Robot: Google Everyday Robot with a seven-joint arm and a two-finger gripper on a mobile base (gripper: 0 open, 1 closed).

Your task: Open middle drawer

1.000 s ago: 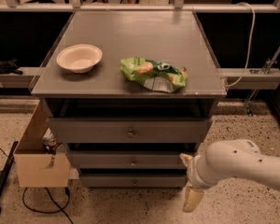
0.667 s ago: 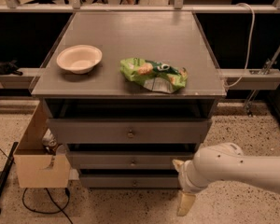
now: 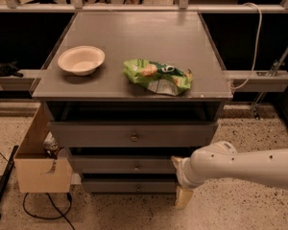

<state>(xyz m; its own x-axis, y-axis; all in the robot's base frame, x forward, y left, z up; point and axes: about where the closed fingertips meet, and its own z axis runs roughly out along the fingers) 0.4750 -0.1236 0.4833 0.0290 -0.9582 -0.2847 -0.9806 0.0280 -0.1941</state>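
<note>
I am looking at a grey bench (image 3: pixel 134 37) that is taking up most of the scene, with three drawers stacked beneath its top. The robot's white arm (image 3: pixel 249 166) is reaching in low from the right, just above the speckled floor (image 3: pixel 240 210). The middle drawer (image 3: pixel 110 165) is sitting between the wider top drawer (image 3: pixel 96 134) and the narrower bottom drawer (image 3: pixel 120 185), and it is not looking pulled out. An open cardboard box (image 3: pixel 38 174) is standing on the floor against the bench's left side. A crumpled green snack bag (image 3: pixel 156 75) is lying on the bench top, well apart from a pale bowl (image 3: pixel 81 60) to its left. The gripper (image 3: pixel 181 188) is hanging at the right end of the middle and bottom drawer fronts, well right of the middle drawer's small round knob (image 3: pixel 137 166). Its jaws are standing wide open, and they are not holding anything.
</note>
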